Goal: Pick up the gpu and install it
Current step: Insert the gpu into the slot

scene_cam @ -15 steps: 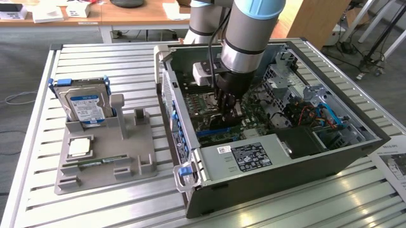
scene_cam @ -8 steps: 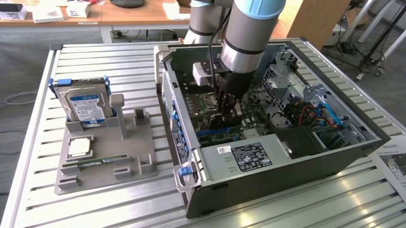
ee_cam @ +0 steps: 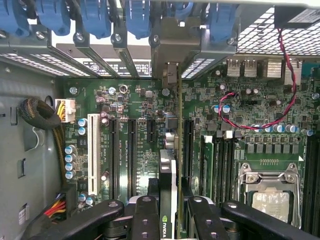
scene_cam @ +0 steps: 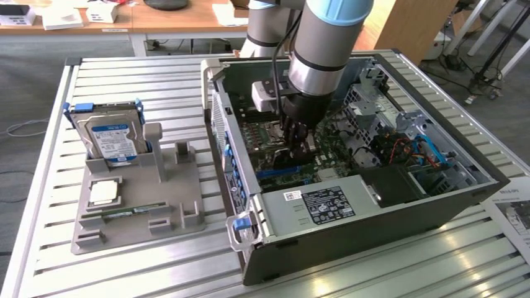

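Inside the computer case (scene_cam: 373, 236), grasping gpu (ee_cam: 167, 170) edge-on with pincer (ee_cam: 172, 212); may jam if tilted off motherboard (ee_cam: 135, 105) slot.

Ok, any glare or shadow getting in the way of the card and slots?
Exterior view: glare streaks only on the table slats; the arm covers and shades the slot area. Wrist view: board evenly lit, no glare on the card between the jaws; bright light through the grille.
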Robot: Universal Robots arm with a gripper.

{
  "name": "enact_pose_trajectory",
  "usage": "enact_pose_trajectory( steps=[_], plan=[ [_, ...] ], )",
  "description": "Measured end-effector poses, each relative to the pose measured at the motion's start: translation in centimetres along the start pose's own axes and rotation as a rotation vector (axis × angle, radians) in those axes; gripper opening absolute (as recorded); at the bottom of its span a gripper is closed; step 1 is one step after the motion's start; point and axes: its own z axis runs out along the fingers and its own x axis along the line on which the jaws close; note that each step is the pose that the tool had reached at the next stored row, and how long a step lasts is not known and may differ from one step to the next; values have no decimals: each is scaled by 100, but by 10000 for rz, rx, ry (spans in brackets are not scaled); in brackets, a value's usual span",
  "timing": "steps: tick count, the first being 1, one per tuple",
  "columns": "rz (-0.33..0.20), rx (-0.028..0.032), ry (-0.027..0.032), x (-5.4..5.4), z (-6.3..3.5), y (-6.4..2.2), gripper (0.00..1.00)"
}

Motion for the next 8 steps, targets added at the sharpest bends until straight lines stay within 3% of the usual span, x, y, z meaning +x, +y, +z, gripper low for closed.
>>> enact_pose_trajectory(
  steps=[8],
  plan=[
    [0,1,-22,3,1,-1,27]
  ],
)
